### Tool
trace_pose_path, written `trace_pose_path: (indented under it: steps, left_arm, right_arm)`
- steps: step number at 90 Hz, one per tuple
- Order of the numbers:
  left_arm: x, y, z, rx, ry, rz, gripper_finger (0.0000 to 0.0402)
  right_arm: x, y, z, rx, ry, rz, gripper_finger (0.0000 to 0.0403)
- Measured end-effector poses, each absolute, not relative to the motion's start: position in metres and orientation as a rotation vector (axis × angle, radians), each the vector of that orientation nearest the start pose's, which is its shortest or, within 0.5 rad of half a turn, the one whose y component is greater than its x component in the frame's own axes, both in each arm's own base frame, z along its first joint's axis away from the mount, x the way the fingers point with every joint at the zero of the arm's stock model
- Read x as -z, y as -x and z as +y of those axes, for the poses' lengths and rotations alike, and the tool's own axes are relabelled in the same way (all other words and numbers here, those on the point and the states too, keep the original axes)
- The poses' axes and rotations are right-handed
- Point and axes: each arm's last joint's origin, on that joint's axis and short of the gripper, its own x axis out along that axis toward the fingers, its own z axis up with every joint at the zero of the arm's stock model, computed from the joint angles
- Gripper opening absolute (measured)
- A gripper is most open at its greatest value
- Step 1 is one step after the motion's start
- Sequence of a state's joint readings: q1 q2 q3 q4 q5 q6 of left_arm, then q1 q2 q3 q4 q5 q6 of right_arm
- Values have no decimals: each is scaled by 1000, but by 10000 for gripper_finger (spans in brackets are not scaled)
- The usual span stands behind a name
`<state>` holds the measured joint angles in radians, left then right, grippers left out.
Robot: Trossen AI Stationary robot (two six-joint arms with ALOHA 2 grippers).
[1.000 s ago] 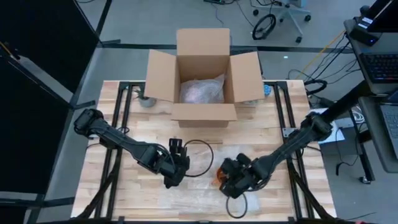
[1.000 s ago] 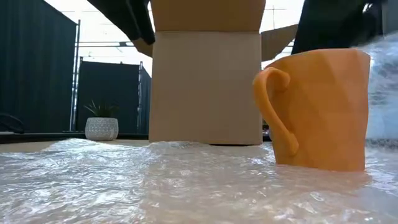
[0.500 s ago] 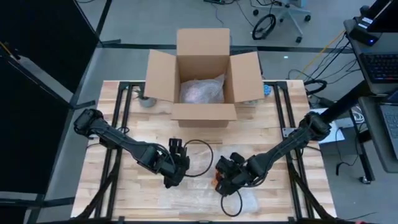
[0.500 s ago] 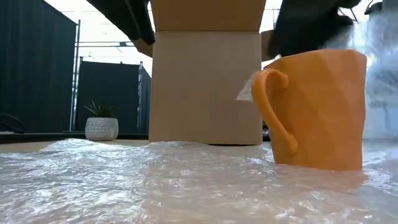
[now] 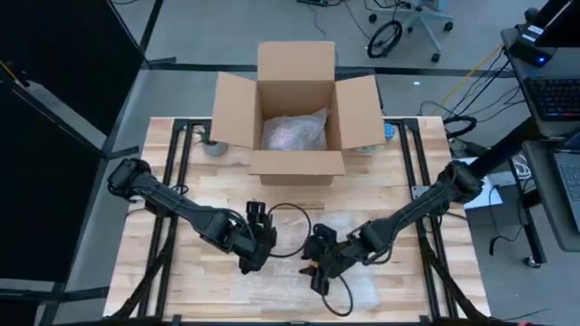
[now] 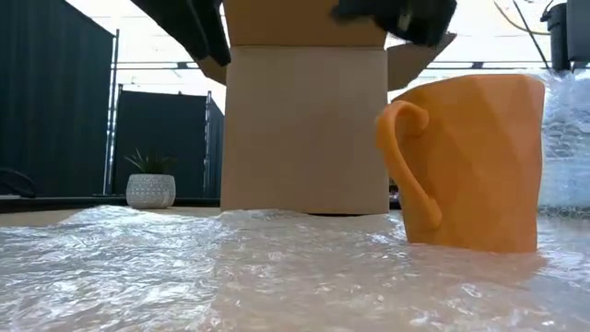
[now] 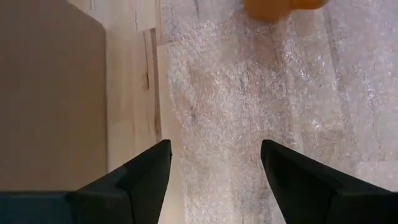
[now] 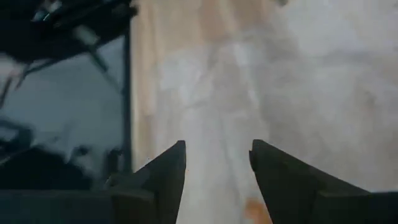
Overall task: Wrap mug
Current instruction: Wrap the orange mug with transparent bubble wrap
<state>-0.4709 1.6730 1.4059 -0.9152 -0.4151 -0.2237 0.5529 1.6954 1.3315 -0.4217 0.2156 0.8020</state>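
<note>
The orange mug (image 6: pixel 470 166) stands upright on the bubble wrap (image 6: pixel 230 267) spread over the bench (image 5: pixel 181 181). The right claw (image 5: pixel 317 269) hovers beside it, fingers apart and empty. The left claw (image 5: pixel 256 237) waits nearby over the wrap, also spread wide.

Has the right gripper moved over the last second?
Yes. In the high view the right gripper has shifted left toward the left gripper, judged against the cardboard box, crossing over the orange mug.

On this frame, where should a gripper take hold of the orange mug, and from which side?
Probably by the rim, from above: the orange mug stands upright on the bubble wrap, mouth up, so one finger could go inside the wall and one outside. Its handle juts sideways, toward the left in the low view, so grip away from it.
</note>
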Motion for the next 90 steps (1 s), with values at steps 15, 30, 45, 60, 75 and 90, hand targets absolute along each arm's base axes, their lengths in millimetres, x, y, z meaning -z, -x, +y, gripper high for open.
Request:
trace_pose_path:
  steps: [15, 30, 45, 60, 75, 90]
  left_arm:
    - [-272, -304, -141, -69, -306, 1059, 238]
    - [-272, -304, -142, -72, -307, 1052, 238]
    - [-273, -306, -142, -60, -316, 1035, 238]
    - [-273, -306, -142, -61, -316, 1036, 238]
    - [-273, -306, -142, -61, -315, 1034, 238]
    - [-274, -307, -143, -58, -310, 1021, 238]
  right_arm:
    - [-262, -268, 196, 214, -522, 1084, 167]
    - [-255, -240, 210, 403, -605, 1157, 167]
    - [-252, -236, 219, 496, -608, 1006, 167]
    - [-240, -240, 228, 526, -585, 923, 167]
    - [-216, -248, 234, 579, -529, 939, 167]
    - [-200, -254, 237, 607, -500, 947, 161]
